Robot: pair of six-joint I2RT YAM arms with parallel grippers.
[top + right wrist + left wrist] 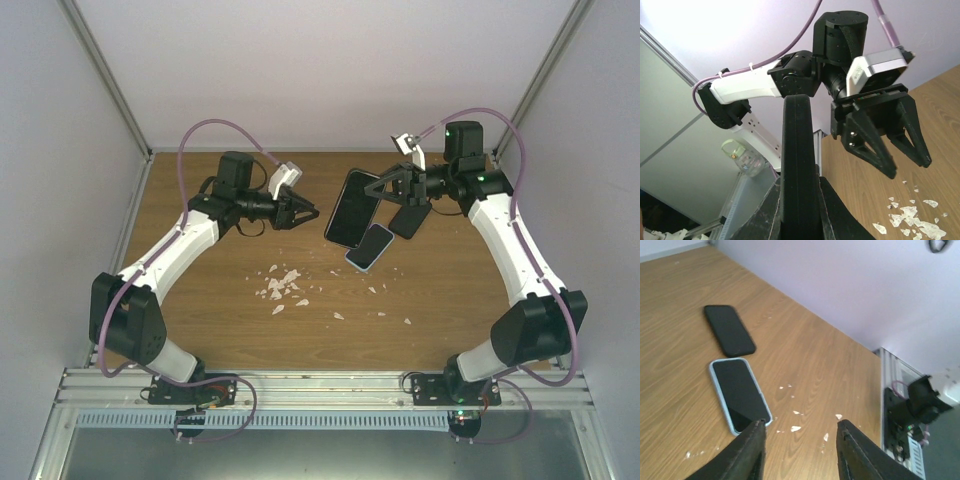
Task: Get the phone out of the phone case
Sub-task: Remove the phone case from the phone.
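Note:
My right gripper (383, 192) is shut on a large black phone (352, 208) and holds it tilted above the table. In the right wrist view the phone (799, 150) shows edge-on, clamped between my fingers (765, 210); its matte black rim looks like a case. My left gripper (303, 212) is open and empty, a short way left of the held phone, and also shows in the right wrist view (885, 135). A phone in a light blue case (370, 247) (739, 394) lies flat just below the held phone. A smaller black phone (408, 220) (729, 330) lies beside it.
White flakes (283, 285) are scattered on the wooden table (230, 300) near its middle, and show between my left fingers (796, 428). Pale walls close in the table at the back and sides. A metal rail (320, 385) runs along the near edge.

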